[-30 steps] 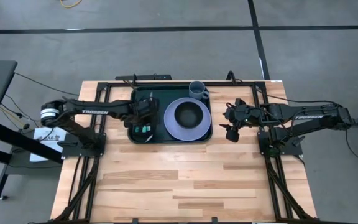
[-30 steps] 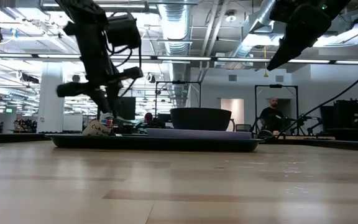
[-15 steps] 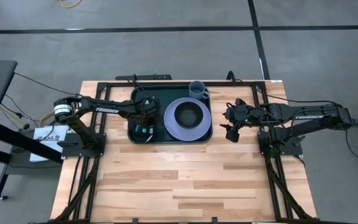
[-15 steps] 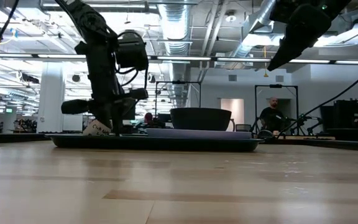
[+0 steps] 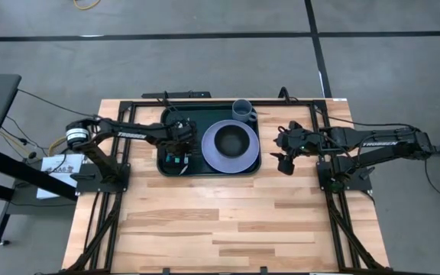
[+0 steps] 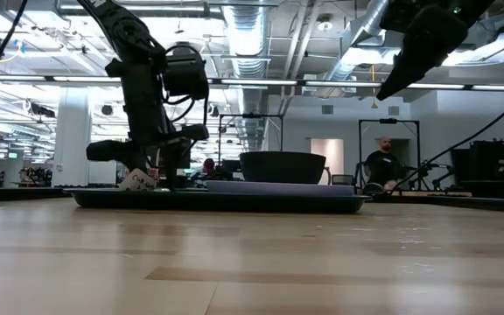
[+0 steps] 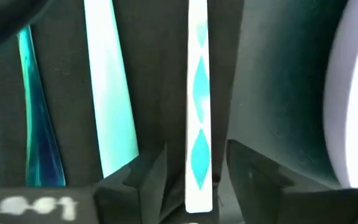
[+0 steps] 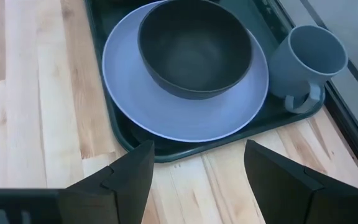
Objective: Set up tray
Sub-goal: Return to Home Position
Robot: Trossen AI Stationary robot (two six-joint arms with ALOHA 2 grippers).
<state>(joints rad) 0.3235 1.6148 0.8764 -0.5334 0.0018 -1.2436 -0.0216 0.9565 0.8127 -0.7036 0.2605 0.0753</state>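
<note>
The dark green tray [image 5: 208, 163] lies at the table's far middle. On it stand a lavender plate [image 5: 211, 154] with a dark bowl [image 5: 232, 140], and a grey-blue cup [image 5: 243, 109] at its far right corner. Three teal and white utensils [image 5: 176, 159] lie side by side on the tray's dark left part. My left gripper [image 7: 196, 180] is low over them and open. Its fingers stand on either side of the handle of the white utensil with teal diamonds [image 7: 198, 106], with a gap on each side. My right gripper [image 5: 284, 155] is open and empty, above the wood to the right of the tray.
The black frame rails [image 5: 296, 105] run along the table's far edge and down both sides. The near half of the wooden table [image 5: 220, 221] is bare wood. A person [image 6: 380, 166] sits in the room far behind the table.
My left gripper has gone down onto the tray's left part and a little toward the plate, then stayed there. The plate, bowl and cup have not moved.
</note>
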